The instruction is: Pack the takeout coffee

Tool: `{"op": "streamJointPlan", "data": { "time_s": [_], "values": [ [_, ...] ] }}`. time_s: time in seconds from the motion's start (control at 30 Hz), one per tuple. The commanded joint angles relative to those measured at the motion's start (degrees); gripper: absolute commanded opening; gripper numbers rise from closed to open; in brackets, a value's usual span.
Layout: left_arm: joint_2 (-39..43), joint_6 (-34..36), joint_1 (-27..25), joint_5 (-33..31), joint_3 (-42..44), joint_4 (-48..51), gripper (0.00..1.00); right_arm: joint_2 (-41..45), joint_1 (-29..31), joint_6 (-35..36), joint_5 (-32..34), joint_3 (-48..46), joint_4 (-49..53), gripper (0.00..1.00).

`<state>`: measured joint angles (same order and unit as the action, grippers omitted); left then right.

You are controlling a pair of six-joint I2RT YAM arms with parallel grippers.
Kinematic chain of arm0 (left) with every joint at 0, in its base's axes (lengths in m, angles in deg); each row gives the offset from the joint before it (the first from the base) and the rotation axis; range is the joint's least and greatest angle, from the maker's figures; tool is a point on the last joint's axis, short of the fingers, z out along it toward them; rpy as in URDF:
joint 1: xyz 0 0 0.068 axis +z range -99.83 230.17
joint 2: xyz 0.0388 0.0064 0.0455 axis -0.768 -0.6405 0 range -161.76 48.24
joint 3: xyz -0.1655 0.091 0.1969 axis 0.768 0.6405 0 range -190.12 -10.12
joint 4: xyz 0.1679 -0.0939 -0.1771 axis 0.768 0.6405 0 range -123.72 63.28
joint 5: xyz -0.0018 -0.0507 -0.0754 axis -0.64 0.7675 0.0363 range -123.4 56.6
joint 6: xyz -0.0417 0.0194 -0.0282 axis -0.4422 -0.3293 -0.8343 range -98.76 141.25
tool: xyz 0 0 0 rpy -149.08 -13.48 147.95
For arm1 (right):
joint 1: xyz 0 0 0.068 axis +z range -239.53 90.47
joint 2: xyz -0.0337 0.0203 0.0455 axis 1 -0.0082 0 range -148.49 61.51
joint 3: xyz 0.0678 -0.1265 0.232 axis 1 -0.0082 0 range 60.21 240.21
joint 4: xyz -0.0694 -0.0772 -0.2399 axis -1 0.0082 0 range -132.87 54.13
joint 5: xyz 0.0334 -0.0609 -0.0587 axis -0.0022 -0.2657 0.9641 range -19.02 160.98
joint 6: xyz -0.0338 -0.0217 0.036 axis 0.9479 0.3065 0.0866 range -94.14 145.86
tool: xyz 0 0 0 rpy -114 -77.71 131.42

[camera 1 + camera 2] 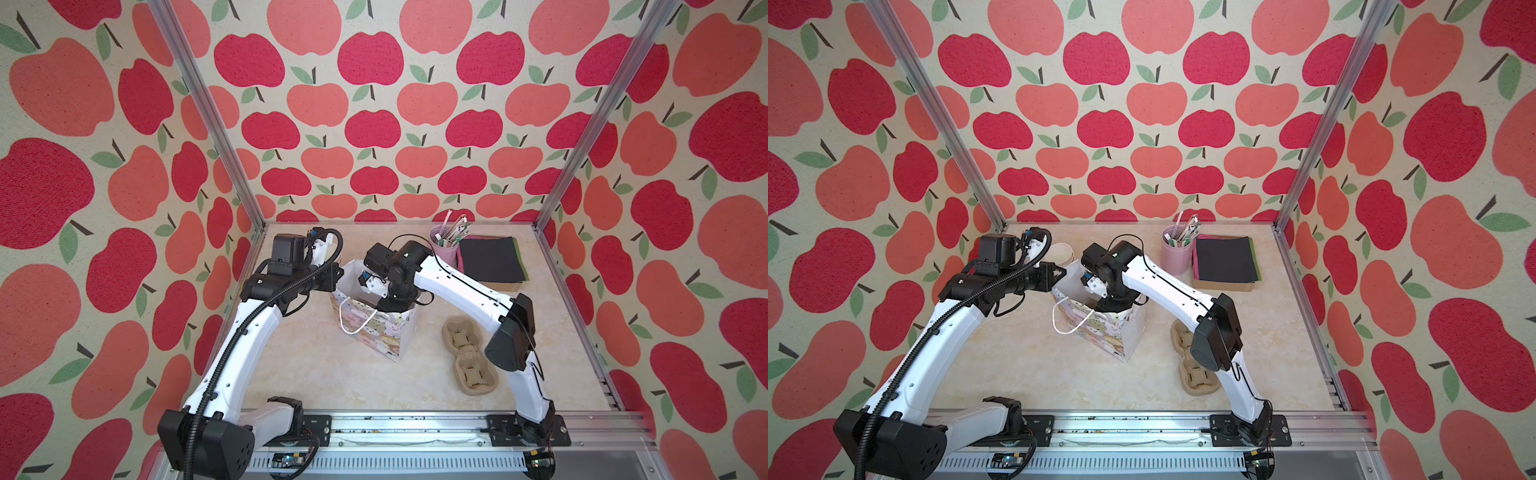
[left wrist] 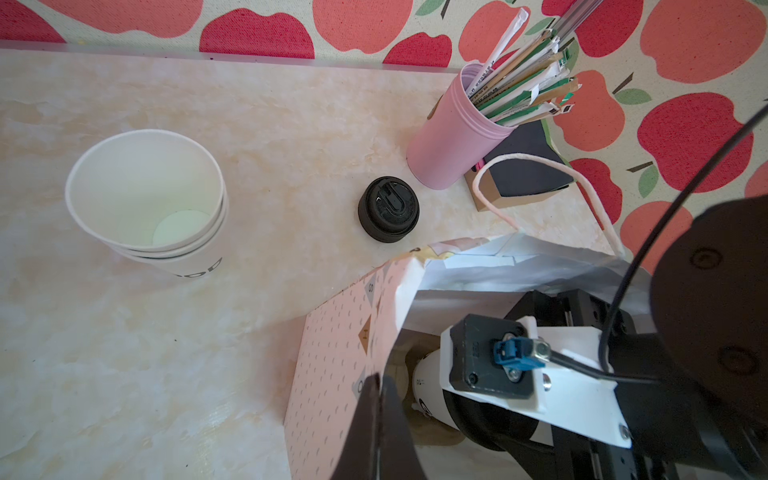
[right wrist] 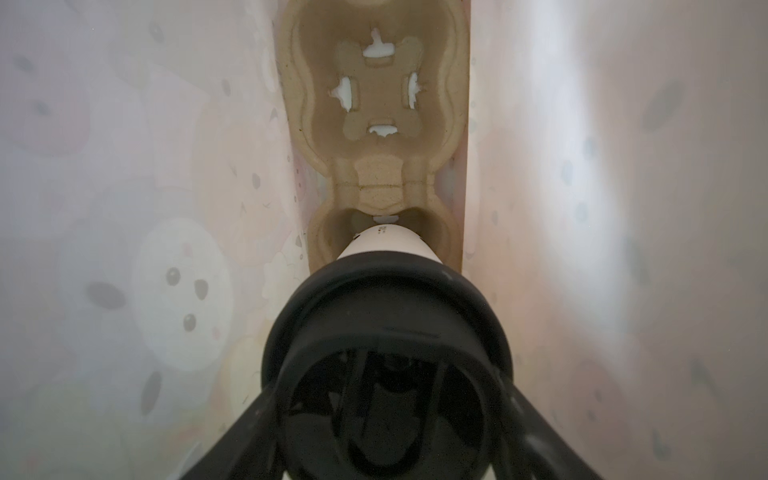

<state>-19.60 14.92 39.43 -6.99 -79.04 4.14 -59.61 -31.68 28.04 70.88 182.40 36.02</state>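
Note:
The takeout coffee (image 3: 386,247), a white paper cup under a black lid (image 3: 386,316), hangs inside the patterned gift bag (image 1: 374,332). My right gripper (image 3: 388,374) is shut on it, one finger on each side of the lid. The cup's base points into the near socket of a brown pulp carrier (image 3: 374,104) on the bag's floor; I cannot tell whether it touches. In the left wrist view the takeout coffee (image 2: 430,382) shows below the right wrist. My left gripper (image 2: 380,386) is shut on the gift bag's upper edge (image 2: 332,374), on its left short side in both top views.
Behind the bag stand stacked white cups (image 2: 145,195), a loose black lid (image 2: 388,210) and a pink cup of sticks (image 2: 457,133). A box with black napkins (image 1: 490,259) sits at the back right. A second pulp carrier (image 1: 469,357) lies on the table right of the bag.

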Motion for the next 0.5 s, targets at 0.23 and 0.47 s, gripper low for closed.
{"op": "streamJointPlan", "data": {
  "time_s": [0.23,0.47],
  "values": [
    [-1.0,0.8,0.3,0.3,-1.0,0.8,0.00,0.8,-0.6,0.7,1.0,-2.3,-0.6,0.65],
    [-1.0,0.6,0.3,0.3,-0.9,0.8,0.00,-0.2,-0.5,0.5,1.6,-3.2,-0.8,0.65]
  ]
}}
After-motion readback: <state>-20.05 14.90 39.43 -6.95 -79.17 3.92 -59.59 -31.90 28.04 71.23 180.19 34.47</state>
